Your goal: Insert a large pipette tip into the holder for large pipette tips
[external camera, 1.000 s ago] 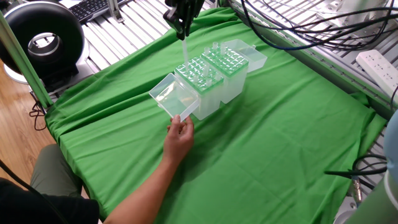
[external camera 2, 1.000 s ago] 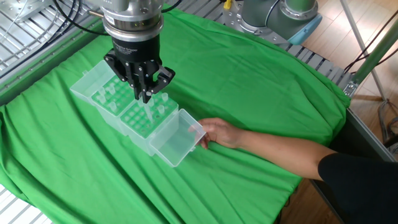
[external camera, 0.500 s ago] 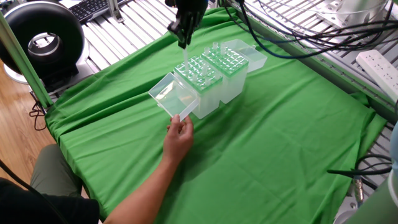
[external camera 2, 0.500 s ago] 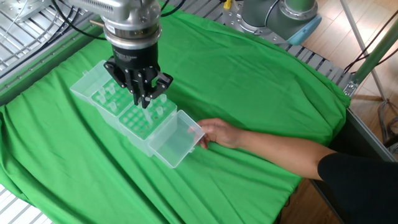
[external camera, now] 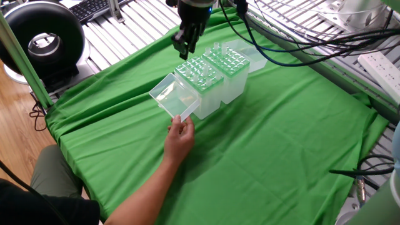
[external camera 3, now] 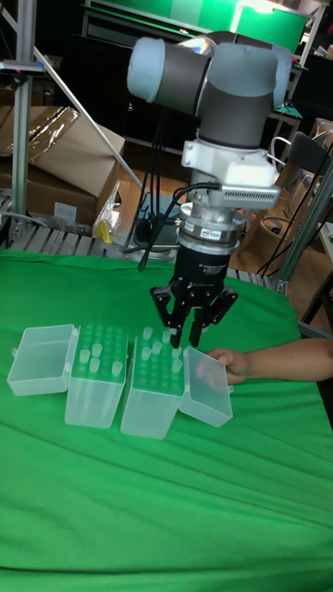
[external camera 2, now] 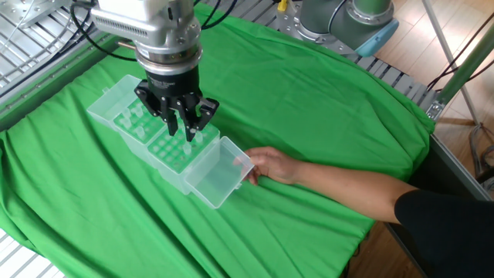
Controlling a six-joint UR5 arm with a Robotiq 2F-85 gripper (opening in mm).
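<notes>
The holder for large pipette tips (external camera: 201,81) (external camera 2: 171,150) (external camera 3: 153,388) is the translucent box with a greenish grid top, standing mid-cloth. A person's hand (external camera: 181,134) (external camera 2: 270,164) holds its clear hinged lid (external camera: 170,99) (external camera 2: 216,176) open. Several clear tips stand in its holes. My gripper (external camera: 184,53) (external camera 2: 182,130) (external camera 3: 184,338) hangs just above the grid's far rows, fingers spread a little. I cannot pick out a single large pipette tip between them; it blends with the tips in the grid.
A second translucent grid-topped box (external camera: 232,62) (external camera 2: 127,116) (external camera 3: 94,379) touches the holder's far side, its lid (external camera 3: 39,359) open. The person's forearm (external camera 2: 363,189) crosses the green cloth. A black round device (external camera: 44,37) and a power strip (external camera: 381,65) sit off the cloth.
My gripper has come down toward the holder's grid with the tip. Its fingers have parted, and the tip no longer hangs below them. The hand and the boxes have stayed put.
</notes>
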